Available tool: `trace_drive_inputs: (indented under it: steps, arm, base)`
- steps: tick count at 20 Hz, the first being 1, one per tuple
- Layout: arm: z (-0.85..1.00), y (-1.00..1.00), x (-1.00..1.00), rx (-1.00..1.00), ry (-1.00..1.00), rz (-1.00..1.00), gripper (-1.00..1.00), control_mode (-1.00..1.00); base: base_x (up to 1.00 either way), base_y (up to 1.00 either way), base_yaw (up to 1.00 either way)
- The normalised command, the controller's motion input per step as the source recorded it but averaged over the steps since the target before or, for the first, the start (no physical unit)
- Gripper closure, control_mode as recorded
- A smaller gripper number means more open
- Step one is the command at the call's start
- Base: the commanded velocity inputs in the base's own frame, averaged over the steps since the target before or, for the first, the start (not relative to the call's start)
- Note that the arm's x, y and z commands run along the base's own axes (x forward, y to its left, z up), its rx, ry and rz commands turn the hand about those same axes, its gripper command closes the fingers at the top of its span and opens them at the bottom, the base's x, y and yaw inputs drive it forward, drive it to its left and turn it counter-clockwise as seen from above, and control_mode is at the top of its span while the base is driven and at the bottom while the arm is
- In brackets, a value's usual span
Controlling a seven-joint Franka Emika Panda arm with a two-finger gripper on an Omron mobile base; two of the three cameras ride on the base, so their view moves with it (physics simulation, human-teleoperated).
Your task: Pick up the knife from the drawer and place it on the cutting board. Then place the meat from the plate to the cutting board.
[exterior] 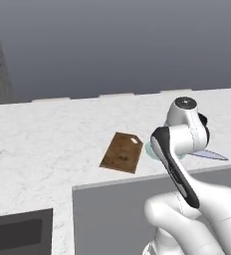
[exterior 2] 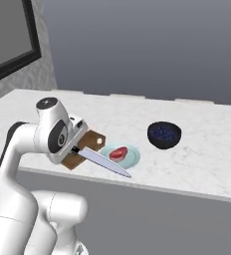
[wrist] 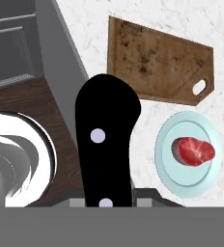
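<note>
Marble surface [exterior 2: 197, 159] carries the cutting board [exterior: 121, 152]; the tool [exterior 2: 75, 149], pinching the knife [exterior 2: 100, 162], should lower it flat there.

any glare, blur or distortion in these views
Hand view: knife handle looms oversized and flat black from closeness; cutting board and meat stay sharp. Right base view: soft, even light, the blade reads pale, faint shadow under the dark bowl. Left base view: slightly soft, no glare on the counter.
</note>
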Motion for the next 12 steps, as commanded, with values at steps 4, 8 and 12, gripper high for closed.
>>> trace_drive_inputs:
  steps: [4,8,12]
  arm:
    - [0.00,0.00,0.00,0.00,0.00,0.00,1.00,1.00]
    - [0.00,0.00,0.00,0.00,0.00,0.00,1.00,1.00]
    - [0.00,0.00,0.00,0.00,0.00,0.00,1.00,1.00]
  base:
    - [0.21,-0.39,-0.02]
    - [0.30,0.00,-0.06]
    - [0.40,0.02,-0.02]
